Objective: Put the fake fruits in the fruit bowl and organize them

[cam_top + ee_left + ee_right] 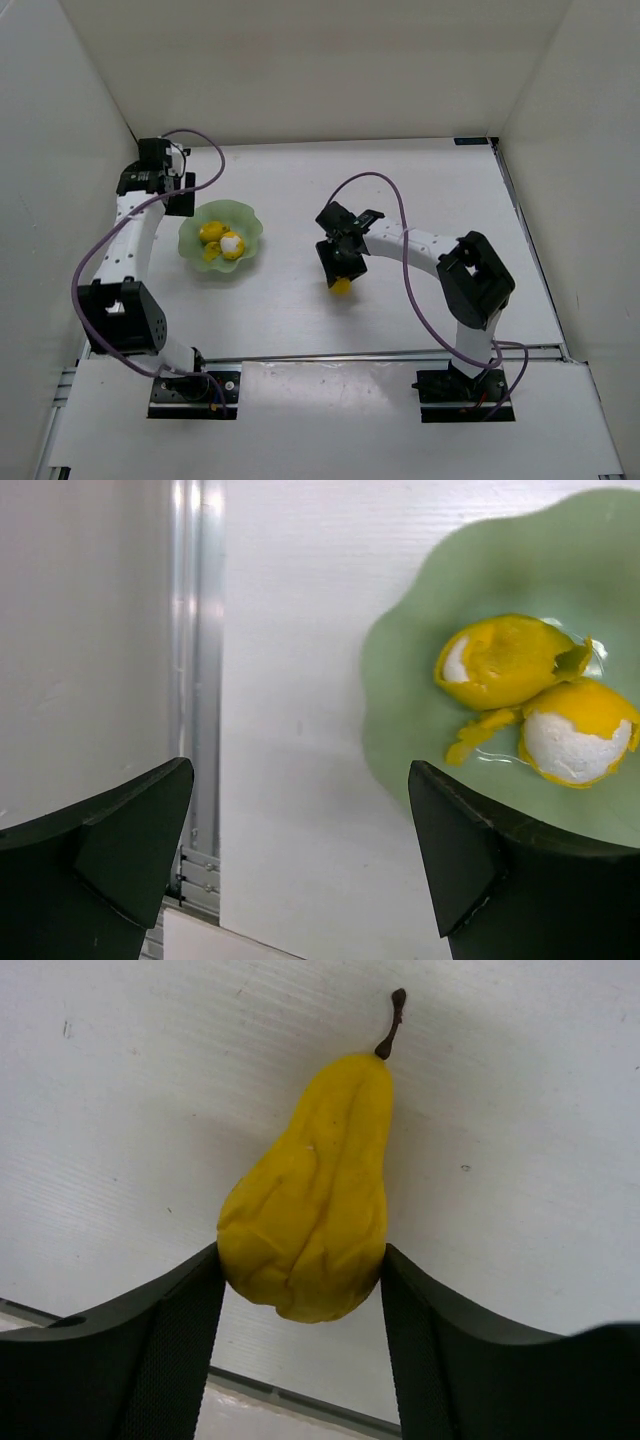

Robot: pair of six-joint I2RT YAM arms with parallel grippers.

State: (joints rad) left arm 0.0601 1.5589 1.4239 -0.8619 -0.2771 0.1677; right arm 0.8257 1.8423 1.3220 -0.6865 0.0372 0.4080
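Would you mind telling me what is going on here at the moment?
The right gripper is shut on a yellow pear, holding it by its wide end above the table, well to the right of the green fruit bowl. Two peeled yellow fruits already lie in the bowl. The left gripper is open and empty beside the bowl.

One yellow pear held in right gripper; two peeled fruits lie in green bowl.
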